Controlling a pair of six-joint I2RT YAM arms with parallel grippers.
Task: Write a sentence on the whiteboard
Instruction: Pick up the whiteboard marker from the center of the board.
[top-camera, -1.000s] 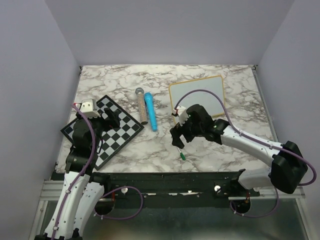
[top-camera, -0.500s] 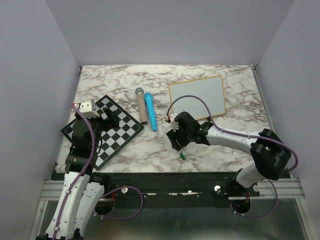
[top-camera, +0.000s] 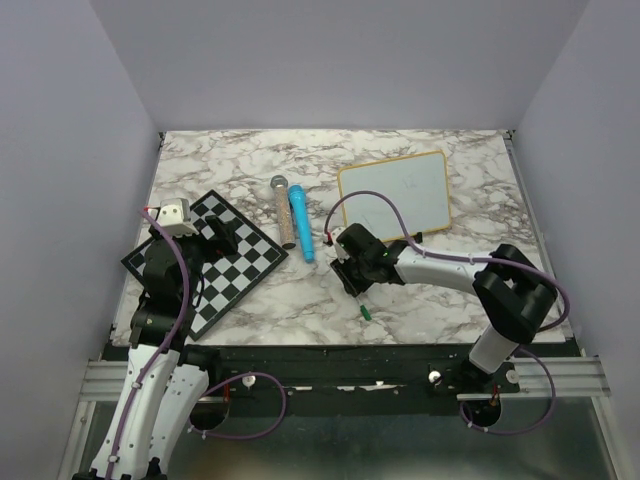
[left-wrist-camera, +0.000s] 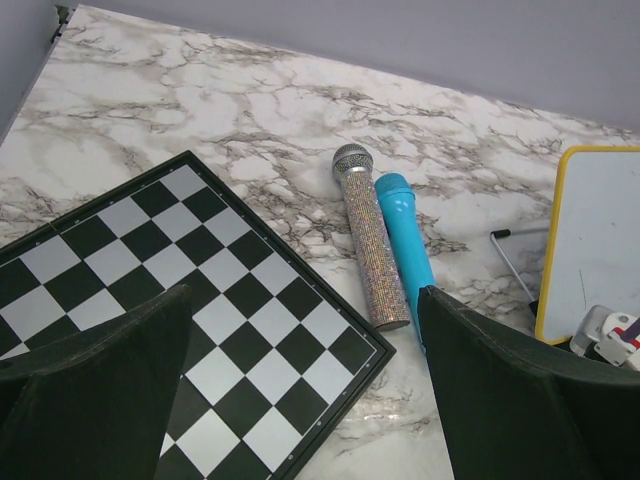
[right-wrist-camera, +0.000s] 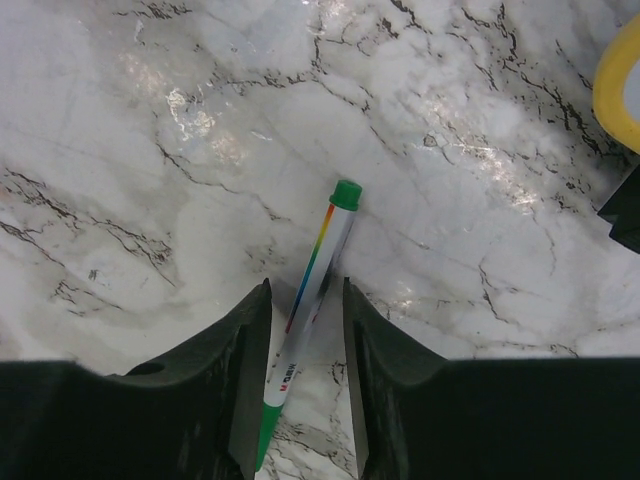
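Your R gripper (right-wrist-camera: 305, 290) sits low over the marker (right-wrist-camera: 335, 220), which lies on the worktop (top-camera: 280, 300) near the front edge, approx mid-width. The jaws are part-narrowed and straddle the barrel, prob. to pick the pen up for writing. In the R wrist view a sliver of marble shows on each side of the barrel near the fingertips, so I see no pinch yet. Lower down the barrel slants toward one finger, and contact there can't be judged.

The whiteboard (top-camera: 395, 192) lies flat toward the far right corner, well apart from the marker and turned a bit off the worktop's edges. No green writing can be made out on it, so the sentence looks unstarted, imo.

Your L gripper (left-wrist-camera: 305, 300) is spread wide and holds nothing. It hangs above the chessboard (left-wrist-camera: 200, 290) at the front left, out of the way, I'd guess. The glitter mic (left-wrist-camera: 368, 240) and blue mic (left-wrist-camera: 405, 240) lie side by side, touching or nearly so, btwn chessboard and whiteboard.

Hidden/unclear:
- From above, the R gripper covers nearly all the marker; only a green end pokes out toward the front edge.
- The whiteboard is cut off in both wrist views.
- Print on the barrel is too small to read.
- Can't tell if the cap is on.
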